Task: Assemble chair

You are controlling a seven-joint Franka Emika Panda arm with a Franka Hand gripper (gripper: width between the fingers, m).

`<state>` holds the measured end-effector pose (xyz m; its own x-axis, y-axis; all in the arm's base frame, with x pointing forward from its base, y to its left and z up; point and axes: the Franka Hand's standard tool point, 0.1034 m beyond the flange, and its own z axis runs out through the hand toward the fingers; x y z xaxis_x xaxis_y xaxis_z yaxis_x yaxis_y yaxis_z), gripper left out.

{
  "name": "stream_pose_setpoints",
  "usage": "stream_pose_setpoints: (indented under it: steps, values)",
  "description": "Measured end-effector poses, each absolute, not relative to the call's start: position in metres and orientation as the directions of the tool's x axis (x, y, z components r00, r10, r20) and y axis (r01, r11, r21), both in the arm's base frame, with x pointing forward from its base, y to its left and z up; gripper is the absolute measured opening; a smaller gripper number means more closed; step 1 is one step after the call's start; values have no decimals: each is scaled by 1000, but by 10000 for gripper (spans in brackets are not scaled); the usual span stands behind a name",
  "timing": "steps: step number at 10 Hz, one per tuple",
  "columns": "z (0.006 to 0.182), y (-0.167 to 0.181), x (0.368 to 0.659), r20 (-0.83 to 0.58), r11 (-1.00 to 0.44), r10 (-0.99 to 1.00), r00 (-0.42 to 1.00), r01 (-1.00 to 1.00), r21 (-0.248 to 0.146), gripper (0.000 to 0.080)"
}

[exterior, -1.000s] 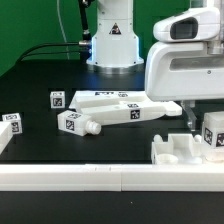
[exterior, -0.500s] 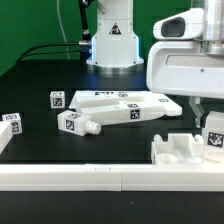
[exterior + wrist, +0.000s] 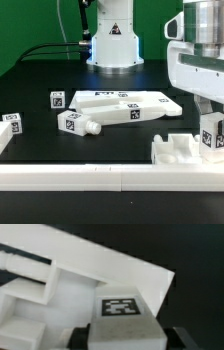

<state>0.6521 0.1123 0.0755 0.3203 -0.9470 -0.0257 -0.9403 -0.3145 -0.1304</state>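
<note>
chair part (image 3: 212, 135) in pincer (image 3: 122, 337) nr frame (image 3: 178, 152)

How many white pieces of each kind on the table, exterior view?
Small tagged blocks: 2
Long tagged pieces mid-table: 2 at least, overlapping
Seat frame: 1
Upright tagged piece beside it: 1
Plain rail: 1
Total: 7 at least

Lighting is bright and even, with the white chair parts (image 3: 130, 105) near overexposure against the black worktop (image 3: 30, 85), faint soft shadows, and a blurred, close-range wrist view.
</note>
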Motion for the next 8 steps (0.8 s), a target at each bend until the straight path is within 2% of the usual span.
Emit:
stream_pose_setpoints:
  steps: [1, 3, 4, 5, 6, 7, 8]
  values:
    - [75, 112, 652, -23, -330, -942, 336, -935, -131, 284]
    - [76, 108, 654, 24, -621, -781, 624, -773, -131, 290]
    - [78, 105, 656, 50, -751, -657, 753, -647, -129, 495]
    - [77, 106, 656, 52, -768, -637, 769, -628, -127, 600]
    - [77, 105, 656, 58, -800, -597, 800, -588, -124, 640]
    - [77, 105, 656, 69, -848, -527, 847, -517, -117, 640]
    - [78, 108, 655, 95, -930, -365, 926, -357, -88, 640]
